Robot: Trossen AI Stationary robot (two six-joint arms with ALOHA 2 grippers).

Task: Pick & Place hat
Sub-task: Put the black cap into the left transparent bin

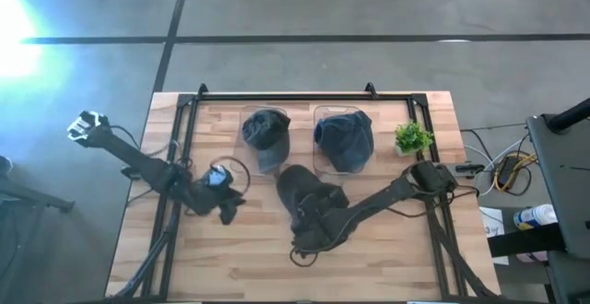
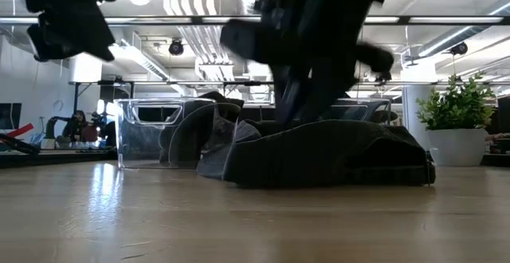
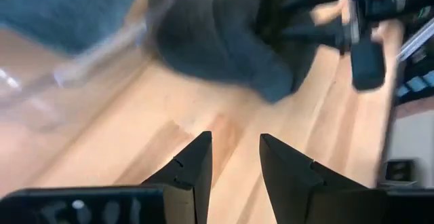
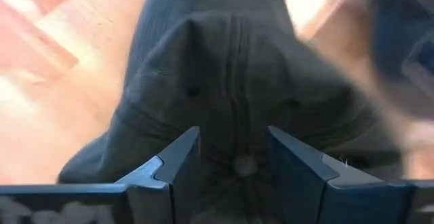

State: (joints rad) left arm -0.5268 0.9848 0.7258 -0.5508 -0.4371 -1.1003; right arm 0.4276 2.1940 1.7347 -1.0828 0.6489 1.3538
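Observation:
A dark grey cap (image 1: pixel 302 186) lies crown up on the wooden table, near its middle; the low view shows its rim flat on the wood (image 2: pixel 335 155). My right gripper (image 1: pixel 309 235) is open and hangs over the cap, pointing down. In the right wrist view its fingers (image 4: pixel 234 149) stand on either side of the crown button (image 4: pixel 244 164). My left gripper (image 1: pixel 228 210) is open and raised above bare wood, to the left of the cap; in the left wrist view the cap (image 3: pixel 224 41) lies ahead of the gripper (image 3: pixel 236 149). My right gripper comes at the cap's crown (image 4: pixel 230 108) from above with its fingers apart, one on each side of the top button. Whether the fingertips touch the fabric I cannot tell.
Two clear bins stand at the far side, the left one (image 1: pixel 267 138) and the right one (image 1: pixel 343 143), each with a dark blue cap in it. A small potted plant (image 1: pixel 412 138) sits by the far right corner. Bare wood lies along the near edge.

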